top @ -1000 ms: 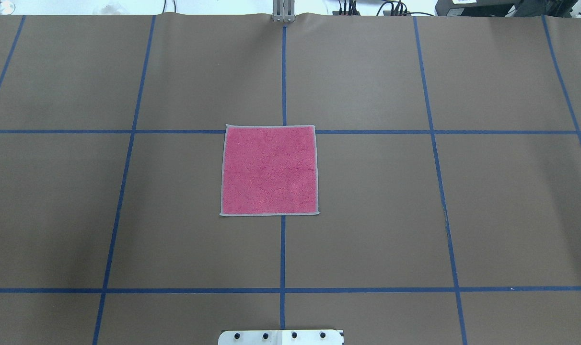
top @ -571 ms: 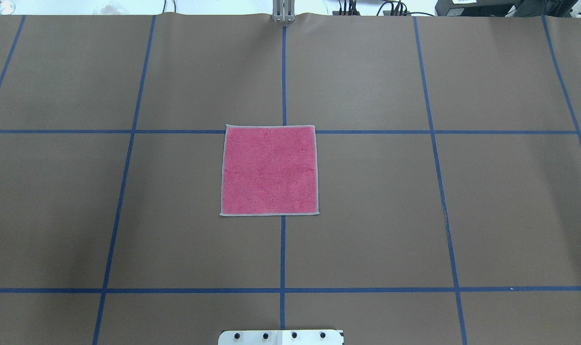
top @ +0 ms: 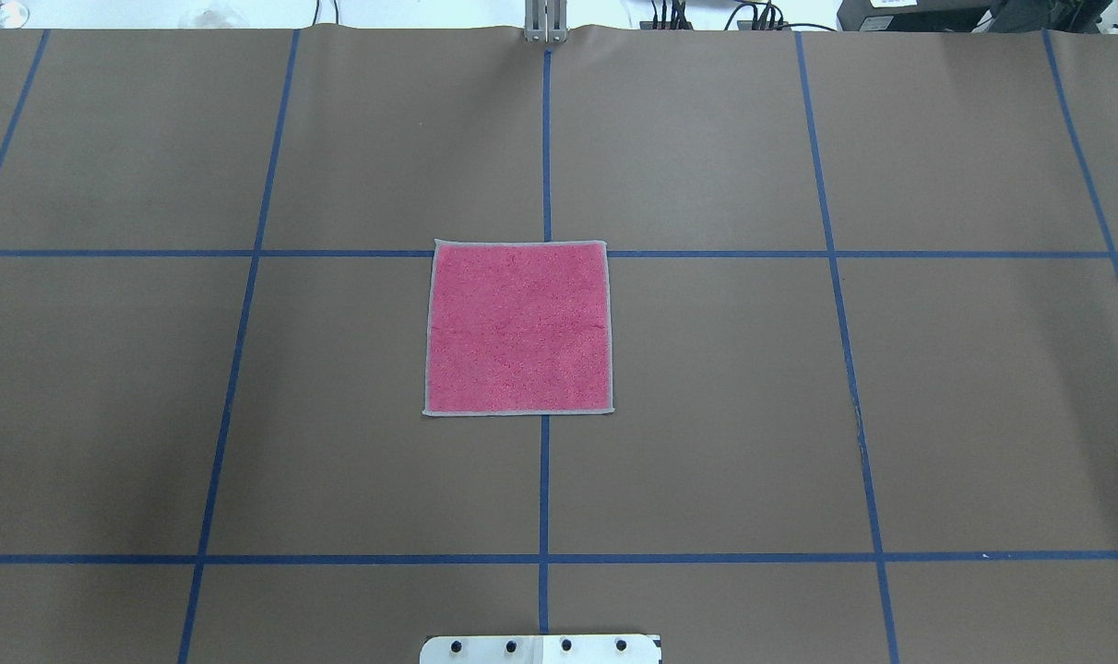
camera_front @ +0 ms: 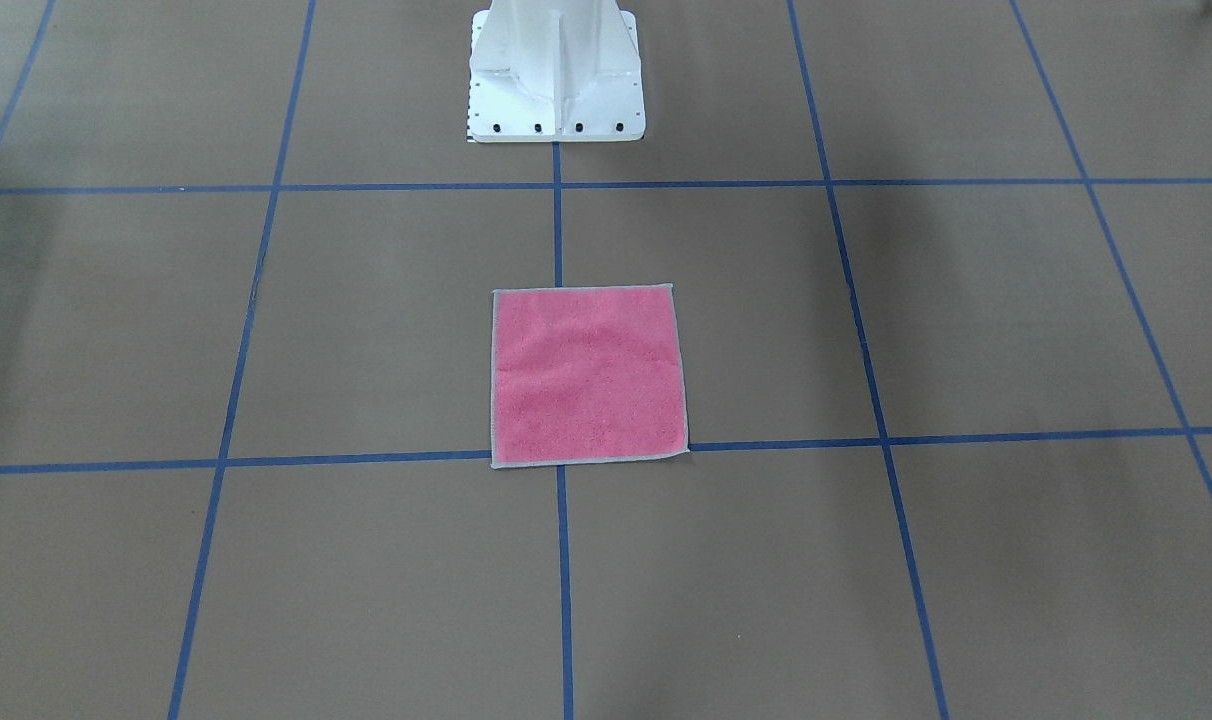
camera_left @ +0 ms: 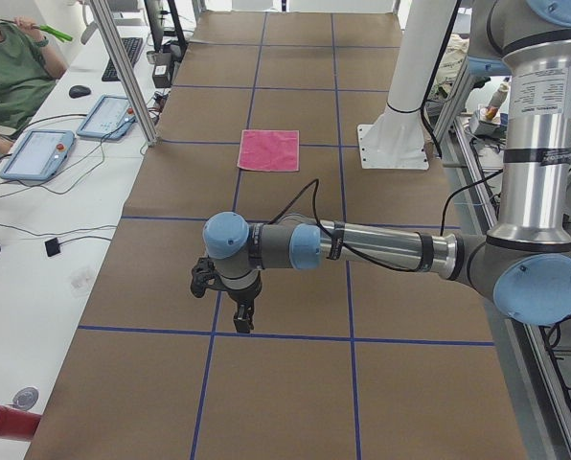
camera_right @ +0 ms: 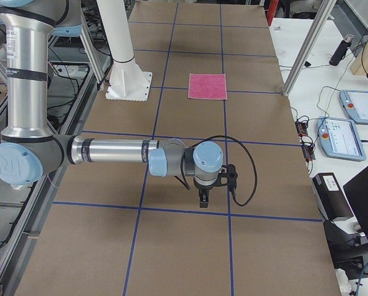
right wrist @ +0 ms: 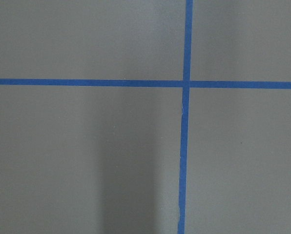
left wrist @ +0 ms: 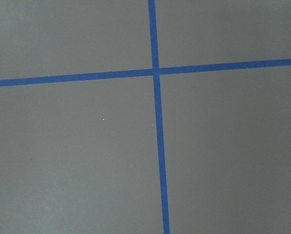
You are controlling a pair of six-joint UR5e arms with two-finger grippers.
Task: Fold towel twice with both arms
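Lying flat, pink side up: towel (top: 517, 328)

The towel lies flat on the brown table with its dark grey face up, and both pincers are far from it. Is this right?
No: the pink face is up, as the overhead exterior view shows. The towel does lie flat on the table, and the left pincer and the right pincer are both far from it.

towel (top: 517, 327): on table (top: 753, 415), centre | pedestal base (camera_front: 556, 90): robot-side of towel, apart
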